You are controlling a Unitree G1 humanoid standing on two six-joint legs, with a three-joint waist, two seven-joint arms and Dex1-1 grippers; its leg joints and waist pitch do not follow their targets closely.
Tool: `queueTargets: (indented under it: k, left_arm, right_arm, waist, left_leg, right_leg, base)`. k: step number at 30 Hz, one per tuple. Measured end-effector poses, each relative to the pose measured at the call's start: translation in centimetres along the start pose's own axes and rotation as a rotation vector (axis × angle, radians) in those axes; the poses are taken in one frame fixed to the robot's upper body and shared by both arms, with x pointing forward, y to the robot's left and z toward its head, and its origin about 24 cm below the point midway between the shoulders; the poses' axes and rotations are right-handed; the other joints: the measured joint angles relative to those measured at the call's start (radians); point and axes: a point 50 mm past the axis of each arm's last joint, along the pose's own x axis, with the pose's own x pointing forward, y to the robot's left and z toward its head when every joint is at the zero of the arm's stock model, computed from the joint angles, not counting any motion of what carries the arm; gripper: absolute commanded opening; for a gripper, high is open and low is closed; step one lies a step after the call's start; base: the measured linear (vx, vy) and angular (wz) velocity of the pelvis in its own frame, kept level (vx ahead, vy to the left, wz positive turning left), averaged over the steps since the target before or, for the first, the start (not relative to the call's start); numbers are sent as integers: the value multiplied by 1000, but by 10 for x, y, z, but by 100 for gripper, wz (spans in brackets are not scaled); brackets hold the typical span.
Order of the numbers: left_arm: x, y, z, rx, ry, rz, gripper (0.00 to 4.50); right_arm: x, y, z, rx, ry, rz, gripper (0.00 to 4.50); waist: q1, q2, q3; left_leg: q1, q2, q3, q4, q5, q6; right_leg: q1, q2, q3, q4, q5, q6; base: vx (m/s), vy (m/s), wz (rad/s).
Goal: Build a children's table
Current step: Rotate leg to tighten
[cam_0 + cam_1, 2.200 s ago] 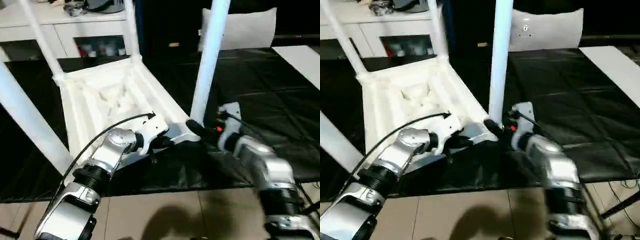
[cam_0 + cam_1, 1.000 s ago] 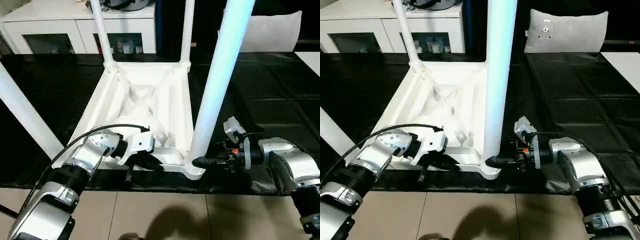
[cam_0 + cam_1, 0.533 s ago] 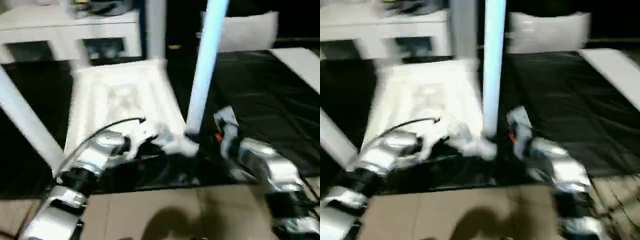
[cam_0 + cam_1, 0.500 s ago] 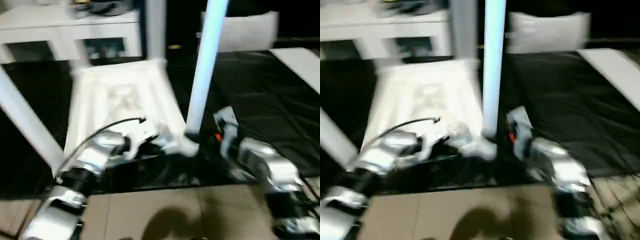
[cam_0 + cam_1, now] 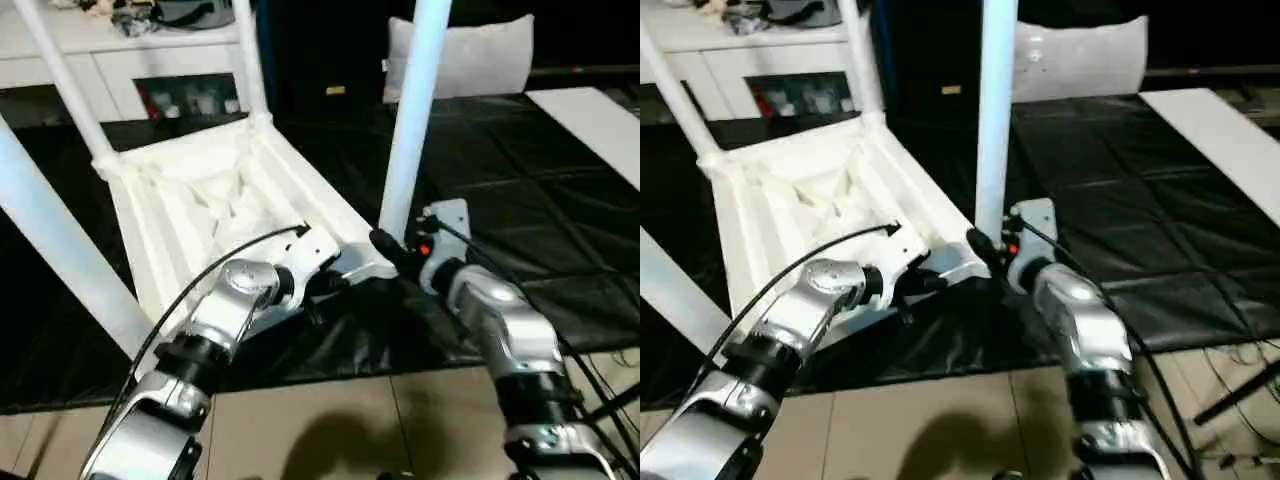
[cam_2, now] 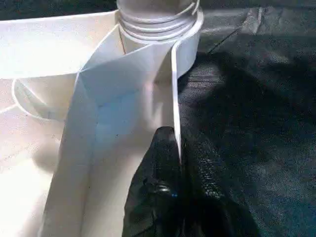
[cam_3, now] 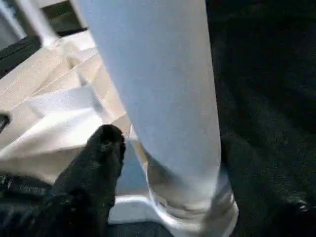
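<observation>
One white children's table top (image 5: 215,205), ribbed underside up, on the black-covered table (image 5: 540,210); four white legs standing in its corner sockets. Left tool (image 6: 178,163) pinching the top's thin near rim. Right tool (image 7: 163,163) reaches level, fingers spread around the near right leg (image 5: 408,125) at its base.

Upright legs (image 5: 410,120) around ribbed top (image 5: 200,210)

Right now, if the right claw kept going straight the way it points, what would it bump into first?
Probably the white table leg. The right claw points at its base, where it sits in the tabletop corner socket.
</observation>
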Motion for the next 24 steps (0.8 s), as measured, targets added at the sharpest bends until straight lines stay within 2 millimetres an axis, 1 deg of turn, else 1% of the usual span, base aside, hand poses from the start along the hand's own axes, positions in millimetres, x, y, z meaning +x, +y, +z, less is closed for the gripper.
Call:
queueTargets:
  k: [1, 2, 4, 5, 6, 8, 9, 10, 11, 13, 14, 18, 19, 21, 22, 24]
  left_arm:
    - [-1, 0, 0, 5, -1, -9, 0]
    - [-3, 0, -1, 16, -4, -22, 0]
    - [-7, 0, -3, 34, -8, -41, 0]
    - [-9, 1, -4, 46, -9, -55, 0]
    - [-11, 1, -6, 58, -9, -74, 0]
    - [-18, 0, -10, 104, -8, -128, 0]
    - [-21, -1, -12, 115, -7, -150, 0]
    - [-23, -1, -14, 126, -4, -172, 0]
    - [-26, -1, -15, 149, 6, -211, 0]
    - [-29, -2, -16, 165, 12, -254, 0]
    - [-31, -4, -16, 182, 22, -288, 0]
    - [-37, -6, -18, 215, 45, -382, 0]
    - [-38, -6, -19, 224, 50, -395, 0]
    - [-40, -8, -19, 240, 57, -424, 0]
    - [-40, -8, -19, 242, 58, -431, 0]
    - [-40, -9, -19, 250, 56, -440, 0]
  right_arm:
    - [-4, -3, -2, -4, 16, 11, 354]
    - [-10, -8, -5, -12, 46, 30, 368]
    - [-17, -15, -10, -21, 83, 50, 374]
    - [-21, -18, -10, -30, 98, 68, 386]
    - [-27, -22, -9, -47, 120, 90, 406]
    - [-40, -31, -5, -107, 172, 166, 415]
    - [-44, -34, -3, -126, 181, 185, 426]
    - [-48, -36, -1, -138, 187, 209, 426]
    - [-51, -34, 1, -155, 200, 272, 426]
    - [-52, -29, 5, -160, 194, 339, 426]
    - [-53, -26, 5, -172, 204, 394, 409]
    - [-55, -20, 3, -189, 234, 512, 367]
    - [-54, -19, 2, -190, 241, 535, 367]
    - [-56, -15, 1, -186, 262, 601, 343]
    - [-56, -14, 0, -183, 271, 624, 343]
    - [-57, -12, -1, -178, 284, 660, 324]
  waist:
    - [2, 0, 0]
    - [4, 0, 0]
    - [6, 2, 1]
    - [8, 3, 1]
    - [12, 4, 1]
    - [21, 5, 1]
    - [25, 5, 1]
    - [31, 5, 1]
    - [38, 5, 1]
    - [46, 5, 1]
    - [53, 6, 0]
    - [71, 6, 0]
    - [73, 6, 0]
    - [76, 6, 0]
    - [77, 5, 0]
    - [80, 5, 0]
  left_leg:
    - [0, 0, 0, -1, 0, 0]
    - [-2, 0, 0, -1, 0, 0]
    - [-4, 0, 0, 0, 1, 1]
    - [-4, 0, 0, 1, 1, 1]
    - [-5, 0, 0, 1, 1, 2]
    - [-5, 0, 0, 2, 0, 2]
    - [-5, 0, 0, 3, 0, 2]
    - [-5, 0, 0, 3, 0, 2]
    - [-5, 1, 0, 3, 0, 2]
    - [-3, 1, 0, 3, 0, 2]
    - [-1, 1, 0, 4, 0, 2]
    - [-1, 1, 1, 5, 0, 2]
    - [-1, 1, 1, 5, 0, 2]
    - [-1, 1, 1, 5, 0, 2]
    - [-1, 1, 1, 5, 0, 2]
    - [-1, 1, 1, 6, 0, 2]
  right_leg:
    - [0, 0, 0, 0, 0, 0]
    - [-2, 1, 0, 0, 0, 0]
    - [-3, 1, 0, 0, 0, 0]
    - [-4, 0, 0, 0, 0, -1]
    - [-4, 0, 0, 0, 0, -1]
    - [-4, 0, 0, 0, 0, -1]
    - [-4, 0, 0, 0, 0, -1]
    - [-4, 0, 0, 0, 0, -1]
    - [-3, 0, 0, 0, 0, -1]
    - [-3, 0, 0, 1, 0, -1]
    - [-3, 0, 0, 1, 0, -1]
    - [-3, -1, 0, 1, 0, -1]
    - [-3, -1, 0, 1, 0, -1]
    - [-3, -1, 0, 1, 0, -1]
    - [-3, -1, 0, 1, 0, -1]
    - [-3, -1, 0, 2, 0, -1]
  base:
    - [0, 0, 0]
    - [0, 0, 0]
    - [0, 0, 0]
    - [0, 0, 0]
    - [0, 0, 0]
    - [0, 0, 0]
    - [0, 0, 0]
    - [0, 0, 0]
    - [0, 0, 0]
    - [0, 0, 0]
    - [0, 0, 0]
    - [0, 0, 0]
    - [0, 0, 0]
    - [0, 0, 0]
    - [0, 0, 0]
    - [0, 0, 0]
